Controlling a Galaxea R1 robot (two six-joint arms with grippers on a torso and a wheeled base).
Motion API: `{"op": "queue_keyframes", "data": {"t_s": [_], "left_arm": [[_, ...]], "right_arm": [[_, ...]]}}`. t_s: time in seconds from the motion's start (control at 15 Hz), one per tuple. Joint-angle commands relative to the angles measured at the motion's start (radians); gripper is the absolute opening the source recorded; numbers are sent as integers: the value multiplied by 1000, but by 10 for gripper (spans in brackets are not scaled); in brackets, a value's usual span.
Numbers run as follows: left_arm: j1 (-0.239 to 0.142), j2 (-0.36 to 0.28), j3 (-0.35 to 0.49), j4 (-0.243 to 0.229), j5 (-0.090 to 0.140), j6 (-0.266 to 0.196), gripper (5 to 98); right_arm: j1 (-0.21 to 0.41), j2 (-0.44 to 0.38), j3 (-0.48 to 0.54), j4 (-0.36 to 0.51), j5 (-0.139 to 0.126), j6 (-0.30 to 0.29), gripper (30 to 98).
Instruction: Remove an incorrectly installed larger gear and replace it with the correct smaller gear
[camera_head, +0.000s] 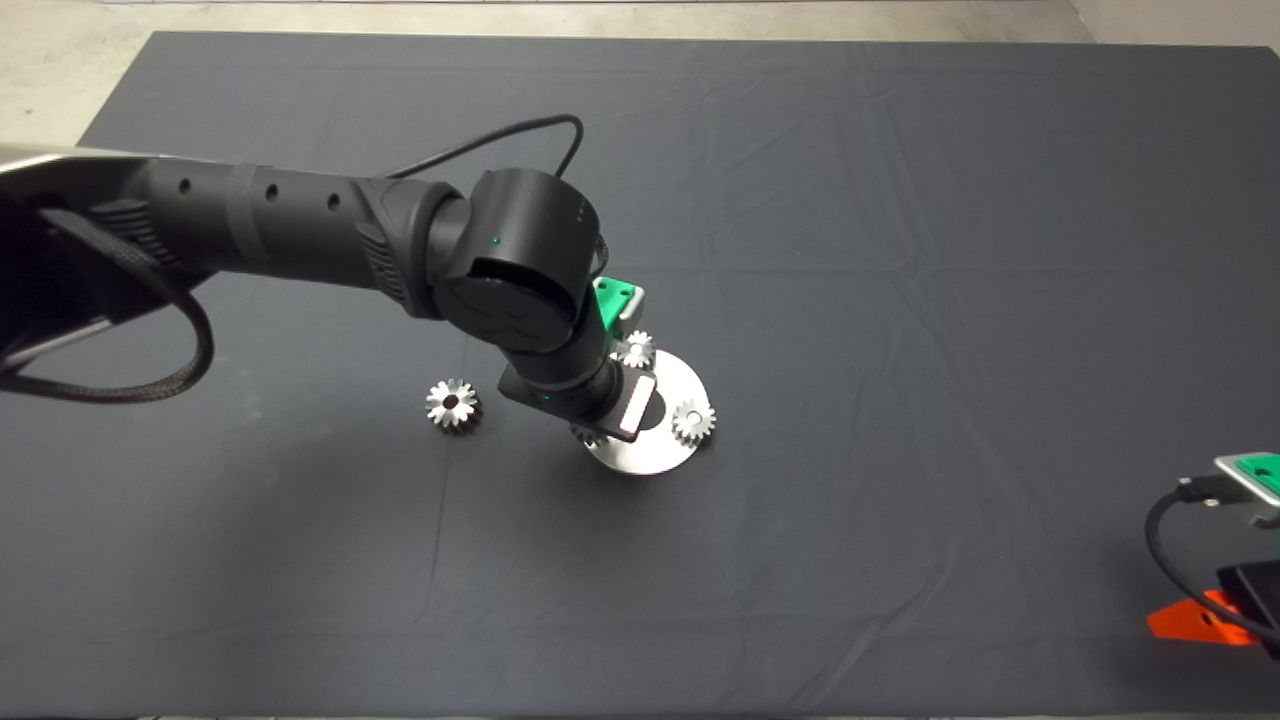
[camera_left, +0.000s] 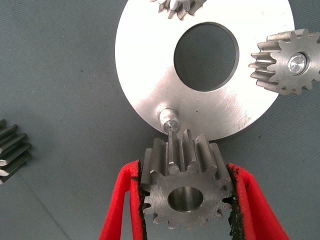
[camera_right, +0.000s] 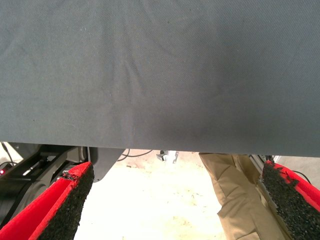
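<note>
Dark mat (camera_head: 900, 250) | left gripper (camera_left: 186, 200) – fingers clamped on smaller gear (camera_left: 184, 192) | right gripper (camera_right: 175, 200) – fingers apart

Dark mat (camera_head: 900, 250), steel plate (camera_left: 150, 65) and 2 mounted gears around the left gripper (camera_left: 184, 170)

The round plate lies flat on the mat just ahead of the left gripper's fingertips, with 1 large round hole through its middle. A short bare peg (camera_left: 169, 119) stands at the plate's rim, the nearest point to that gripper. 1 mounted gear (camera_left: 287, 62) sits on its pin at the rim further ahead and to 1 side, and the other gear (camera_left: 177, 6) is at the far rim, partly cut off. Past the mat's edge, ahead of the right gripper (camera_right: 177, 170), are pale floor (camera_right: 160, 200) and a person's leg (camera_right: 235, 195) in tan trousers.
</note>
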Motion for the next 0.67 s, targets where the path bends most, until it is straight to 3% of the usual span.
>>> {"op": "queue_keyframes", "data": {"t_s": [0.0, 0.6], "left_arm": [[20, -3, 1, 41, 53, 5, 257], [41, 3, -40, 78, 52, 35, 257]], "right_arm": [[10, -3, 10, -25, -76, 6, 888], [9, -1, 10, -25, -76, 6, 888]]}}
